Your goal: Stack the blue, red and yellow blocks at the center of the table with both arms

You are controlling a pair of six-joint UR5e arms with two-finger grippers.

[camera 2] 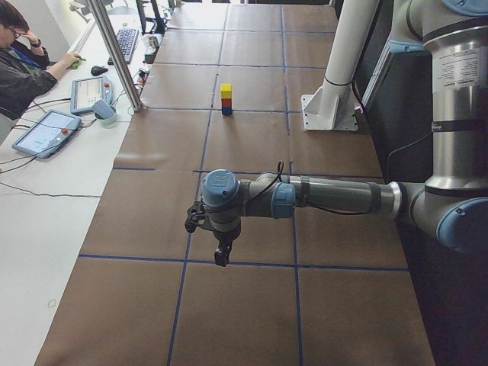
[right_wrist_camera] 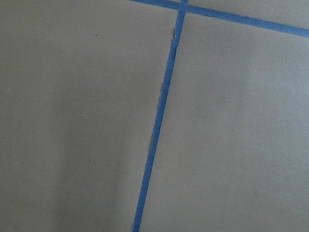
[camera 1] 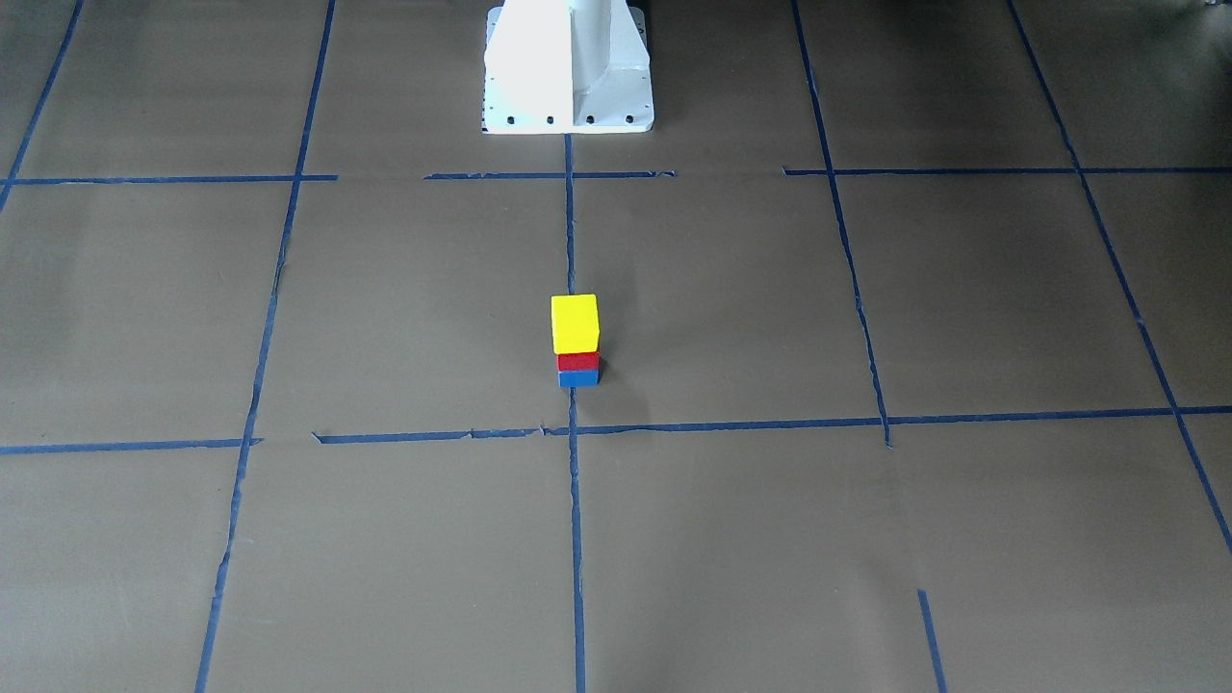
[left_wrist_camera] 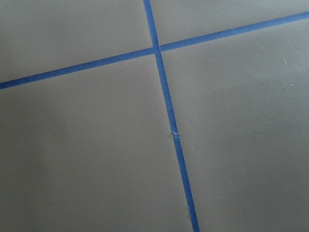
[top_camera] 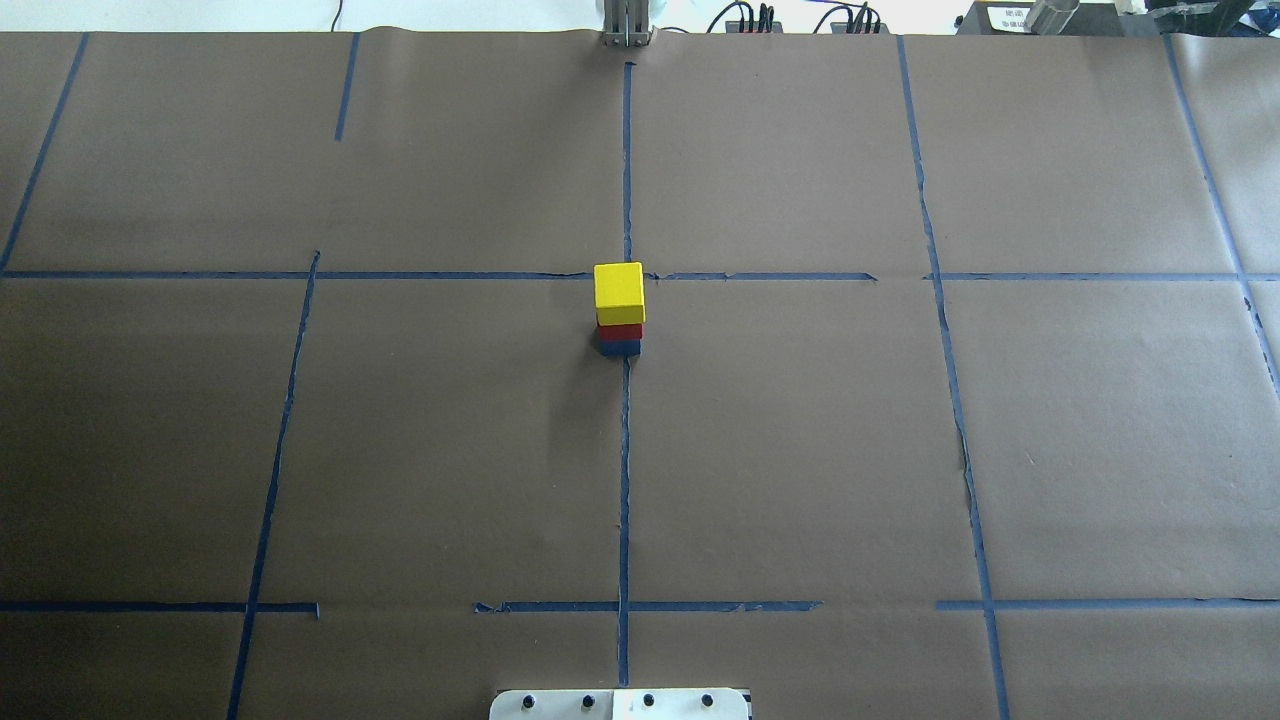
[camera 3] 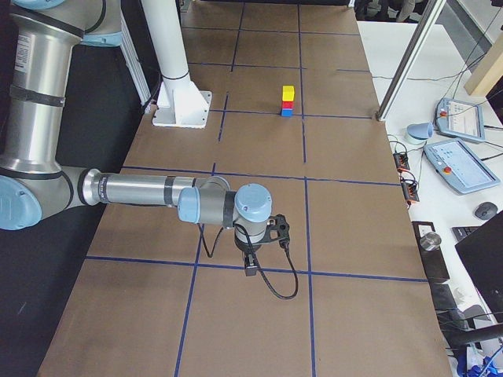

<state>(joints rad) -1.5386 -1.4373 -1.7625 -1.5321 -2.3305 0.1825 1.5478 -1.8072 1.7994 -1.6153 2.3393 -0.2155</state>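
The yellow block (camera 1: 575, 322) is sitting on the red block (camera 1: 578, 361), which is sitting on the blue block (camera 1: 578, 378). Together they are making one upright column at the middle of the worktop (camera 1: 385, 289), on the centre tape line (top_camera: 625, 480) and near a crossing. By my reckoning the stack is finished, so its long axis is running straight up, and any coming move of mine should be keeping clear of it.

My left gripper (camera 2: 222, 255) is hanging over the worktop's left end and my right gripper (camera 3: 251, 265) over the right end, both pointing down. The column is lying well apart from each, inward along the worktop. I cannot tell which arm is nearer.

The front and overhead views are showing the stack squarely but no arm at all. Only the side views are showing my grippers, small and edge-on, so I cannot tell how far either is parted, but both are holding nothing. Both wrist cameras are showing only bare brown paper and blue tape, with no block and no fingers.
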